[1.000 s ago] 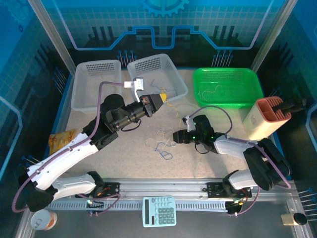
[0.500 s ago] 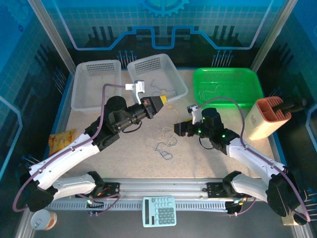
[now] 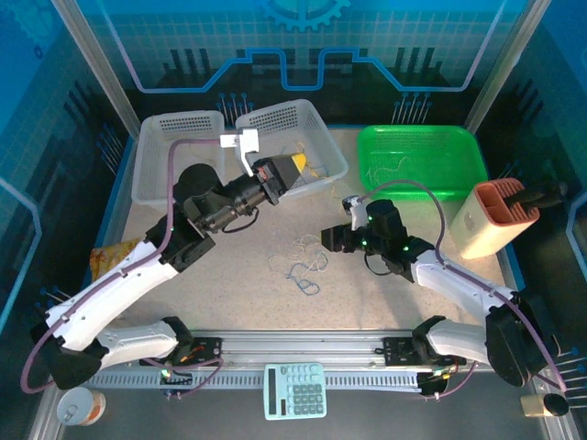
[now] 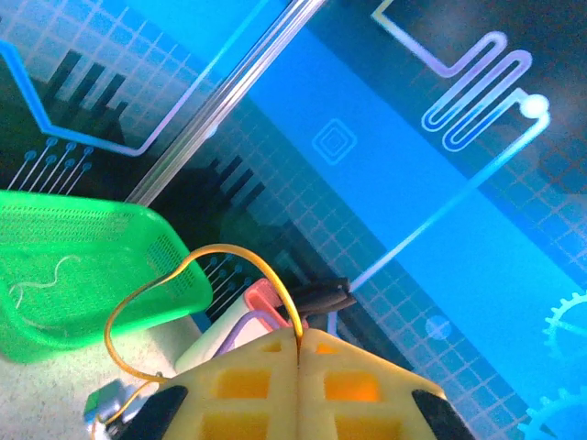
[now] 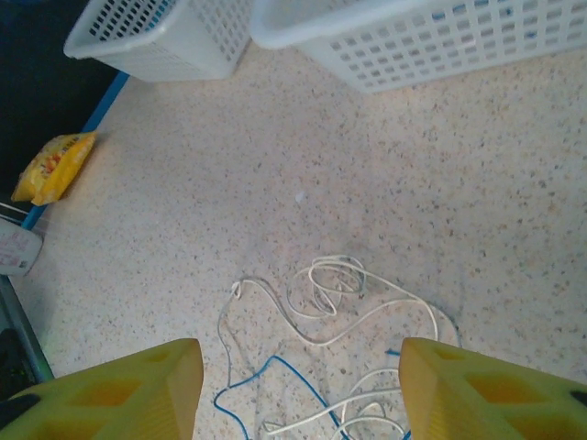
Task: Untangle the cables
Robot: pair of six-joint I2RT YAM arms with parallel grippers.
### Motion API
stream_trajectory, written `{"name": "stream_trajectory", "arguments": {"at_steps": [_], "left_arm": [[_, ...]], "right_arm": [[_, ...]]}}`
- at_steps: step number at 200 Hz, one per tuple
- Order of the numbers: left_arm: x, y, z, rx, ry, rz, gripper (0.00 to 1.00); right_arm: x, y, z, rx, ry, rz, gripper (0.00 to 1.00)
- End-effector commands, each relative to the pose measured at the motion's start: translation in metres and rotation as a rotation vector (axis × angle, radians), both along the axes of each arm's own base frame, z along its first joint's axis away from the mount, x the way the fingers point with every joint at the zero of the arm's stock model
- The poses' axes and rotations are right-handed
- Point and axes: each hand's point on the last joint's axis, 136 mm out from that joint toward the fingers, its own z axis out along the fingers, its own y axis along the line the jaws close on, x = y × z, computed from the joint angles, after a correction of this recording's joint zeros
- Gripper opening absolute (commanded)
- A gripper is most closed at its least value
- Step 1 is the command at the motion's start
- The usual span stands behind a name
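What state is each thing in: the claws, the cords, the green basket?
Left gripper: shut on the yellow cable.
Yellow cable: pinched, looping free.
Right gripper: open, hovering over the table.
White and blue cables: tangled on the table.
Green basket: holds a whitish cable.

Top camera looks down from behind; left wrist faces backdrop [image 4: 440,229]; right wrist closely overlooks tabletop [image 5: 275,165].

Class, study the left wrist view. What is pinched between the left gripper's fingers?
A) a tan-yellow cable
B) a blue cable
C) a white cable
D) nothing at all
A: the left gripper is shut on the tan-yellow cable, which arcs out in a loop from the seam between its closed fingers.
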Motion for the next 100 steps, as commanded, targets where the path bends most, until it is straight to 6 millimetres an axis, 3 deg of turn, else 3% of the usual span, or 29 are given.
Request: {"name": "stream_trajectory", "arguments": {"at_steps": [1, 33, 52, 100], "left_arm": [[0.004, 0.018, 0.033, 0.017, -0.101, 0.068, 0.0], [0.013, 0.05, 0.065, 0.051, -0.185, 0.195, 0.0], [0.021, 0.074, 0.082, 0.107, -0.245, 0.313, 0.0], [0.057, 0.141, 0.085, 0.221, -0.272, 0.612, 0.0]], "right_arm": [[-0.005, 0.003, -0.011, -0.004, 0.015, 0.004, 0.62], [-0.01, -0.003, -0.013, -0.011, 0.012, -0.009, 0.7], [-0.012, -0.006, -0.004, -0.009, -0.005, -0.013, 0.71], [-0.021, -0.011, 0.029, 0.019, -0.058, -0.012, 0.73]]}}
